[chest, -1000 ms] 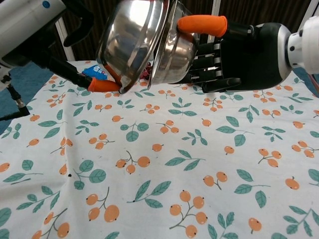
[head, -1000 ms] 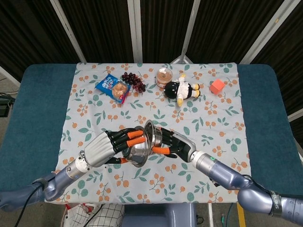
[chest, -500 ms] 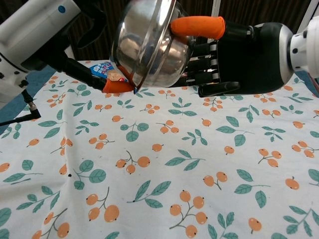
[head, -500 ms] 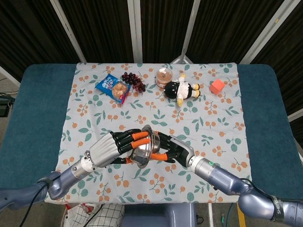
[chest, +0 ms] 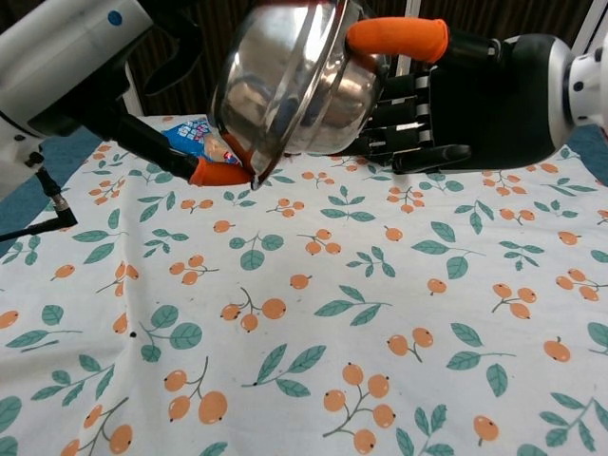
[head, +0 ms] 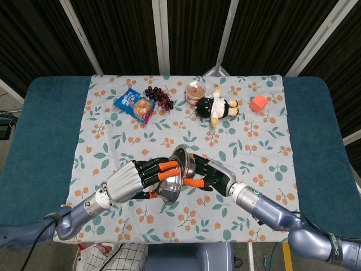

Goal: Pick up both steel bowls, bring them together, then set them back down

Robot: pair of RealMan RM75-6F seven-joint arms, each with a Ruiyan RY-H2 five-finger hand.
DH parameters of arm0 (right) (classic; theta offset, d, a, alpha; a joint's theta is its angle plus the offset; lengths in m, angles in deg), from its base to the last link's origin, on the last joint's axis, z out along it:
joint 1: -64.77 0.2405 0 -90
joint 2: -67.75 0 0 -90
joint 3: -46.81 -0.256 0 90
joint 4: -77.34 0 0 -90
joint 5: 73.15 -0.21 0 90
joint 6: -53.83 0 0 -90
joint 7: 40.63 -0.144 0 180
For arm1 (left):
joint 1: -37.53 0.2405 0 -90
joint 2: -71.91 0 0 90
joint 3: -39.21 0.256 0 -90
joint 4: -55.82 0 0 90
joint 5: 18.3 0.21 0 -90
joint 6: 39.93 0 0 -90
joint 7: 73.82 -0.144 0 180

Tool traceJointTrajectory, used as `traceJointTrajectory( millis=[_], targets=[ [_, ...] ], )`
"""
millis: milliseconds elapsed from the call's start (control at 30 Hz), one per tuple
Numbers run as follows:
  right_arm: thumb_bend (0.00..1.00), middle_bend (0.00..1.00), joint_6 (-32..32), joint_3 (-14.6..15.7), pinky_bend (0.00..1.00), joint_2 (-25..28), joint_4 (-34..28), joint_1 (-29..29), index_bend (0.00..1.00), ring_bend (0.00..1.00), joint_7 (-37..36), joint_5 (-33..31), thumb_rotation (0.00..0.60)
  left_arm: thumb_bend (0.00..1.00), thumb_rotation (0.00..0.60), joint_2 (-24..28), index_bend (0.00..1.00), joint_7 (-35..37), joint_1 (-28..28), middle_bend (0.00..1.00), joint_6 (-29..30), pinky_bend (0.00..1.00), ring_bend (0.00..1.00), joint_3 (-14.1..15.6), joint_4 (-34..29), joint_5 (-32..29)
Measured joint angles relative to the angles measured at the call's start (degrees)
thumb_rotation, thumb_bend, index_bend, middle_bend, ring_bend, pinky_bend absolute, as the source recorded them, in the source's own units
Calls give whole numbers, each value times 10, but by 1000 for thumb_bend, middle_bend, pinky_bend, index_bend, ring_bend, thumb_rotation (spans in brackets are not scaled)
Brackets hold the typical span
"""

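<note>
Two steel bowls (head: 177, 174) held up above the floral cloth (head: 237, 141) near its front edge, pressed together and tipped on their sides, rims slanting upper right to lower left. Left hand (head: 138, 179) grips the left bowl, right hand (head: 211, 175) grips the right bowl (chest: 328, 95), orange fingertips (chest: 397, 36) over its rim

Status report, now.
Left hand holds one steel bowl, right hand the other bowl. Bowls pressed together, clear of tablecloth. Nothing beneath.
</note>
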Motion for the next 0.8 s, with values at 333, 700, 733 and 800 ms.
traceJointTrajectory(
  millis=[333, 700, 733, 800],
  targets=[
    [352, 858, -15, -25, 1000, 3, 63, -17, 918, 855, 1, 1, 600, 621, 600, 36, 657, 6, 15, 771, 4, 858, 646, 8, -43, -8],
    [363, 857, 160, 32, 1000, -36, 170, -25, 916, 840, 242, 153, 600, 620, 600, 95, 655, 1, 27, 768, -94, 858, 646, 20, -95, -80],
    [363, 857, 187, 44, 1000, -45, 185, -26, 916, 836, 284, 172, 600, 620, 600, 100, 655, -1, 27, 768, -106, 858, 646, 20, -97, -88],
    [362, 857, 225, 65, 1000, -60, 207, -26, 915, 830, 351, 200, 600, 620, 600, 106, 655, -8, 27, 768, -123, 858, 646, 22, -95, -99]
  ],
)
